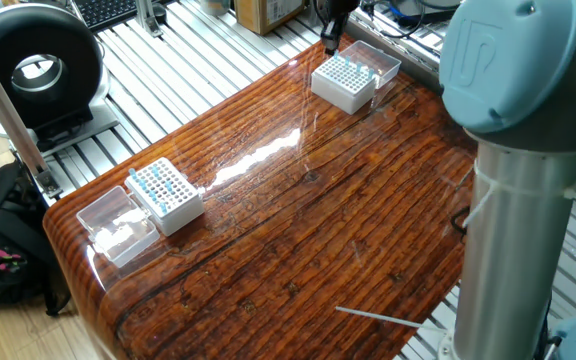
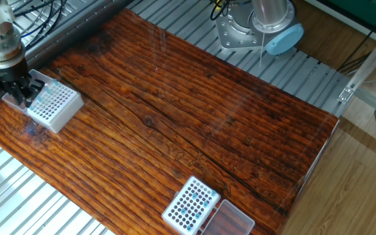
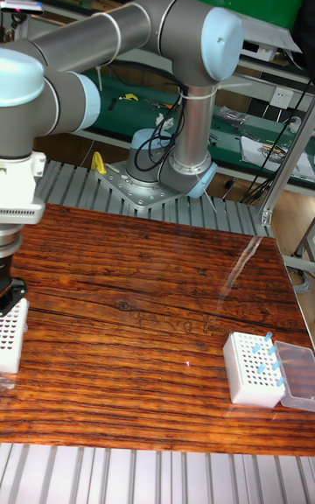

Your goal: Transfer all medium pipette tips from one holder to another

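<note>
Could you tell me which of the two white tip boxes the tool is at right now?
The white box at the table's far end; the tool sits at its edge, far from the other box.

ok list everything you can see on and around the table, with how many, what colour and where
Table: one, reddish-brown wood, on a slatted aluminium bench.
Tip boxes: two, white with hole grids; one near one end of the table, one at the opposite end under the arm.
Medium pipette tips: several, light blue tops, in both boxes.
Clear lids: two, transparent, one beside each box.
Round device: one, black, off the table.
Bag: one, black, on the floor.
Gripper: one, dark, over the far box's edge; jaws unclear.
</note>
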Controlling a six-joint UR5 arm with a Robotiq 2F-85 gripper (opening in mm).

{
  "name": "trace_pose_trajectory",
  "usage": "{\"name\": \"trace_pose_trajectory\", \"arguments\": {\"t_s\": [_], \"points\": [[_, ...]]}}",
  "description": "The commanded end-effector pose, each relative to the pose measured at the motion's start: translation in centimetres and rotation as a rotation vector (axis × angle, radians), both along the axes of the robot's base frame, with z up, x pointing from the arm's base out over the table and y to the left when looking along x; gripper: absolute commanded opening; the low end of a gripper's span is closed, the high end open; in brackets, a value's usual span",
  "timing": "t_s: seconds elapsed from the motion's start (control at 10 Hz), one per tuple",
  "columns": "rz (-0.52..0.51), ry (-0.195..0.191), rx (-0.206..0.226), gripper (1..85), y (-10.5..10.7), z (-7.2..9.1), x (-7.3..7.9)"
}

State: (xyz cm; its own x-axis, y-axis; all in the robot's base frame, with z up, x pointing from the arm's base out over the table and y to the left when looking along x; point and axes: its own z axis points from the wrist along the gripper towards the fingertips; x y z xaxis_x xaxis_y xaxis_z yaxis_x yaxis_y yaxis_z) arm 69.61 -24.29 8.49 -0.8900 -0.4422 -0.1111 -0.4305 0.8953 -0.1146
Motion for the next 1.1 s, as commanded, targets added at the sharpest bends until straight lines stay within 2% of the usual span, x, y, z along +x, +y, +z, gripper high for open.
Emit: {"name": "trace_pose_trajectory", "arguments": {"t_s": [0.0, 0.3, 0.5, 1.0], "points": [[-0.021, 0.003, 0.03, 25.7, 0.29, -0.7, 0.1], [-0.025, 0.008, 0.017, 24.7, -0.06, -1.05, 0.07], [-0.027, 0.017, 0.039, 24.7, 0.44, -1.04, -0.19], [-0.02, 0.017, 0.042, 25.0, 0.49, -0.62, -0.3]]}}
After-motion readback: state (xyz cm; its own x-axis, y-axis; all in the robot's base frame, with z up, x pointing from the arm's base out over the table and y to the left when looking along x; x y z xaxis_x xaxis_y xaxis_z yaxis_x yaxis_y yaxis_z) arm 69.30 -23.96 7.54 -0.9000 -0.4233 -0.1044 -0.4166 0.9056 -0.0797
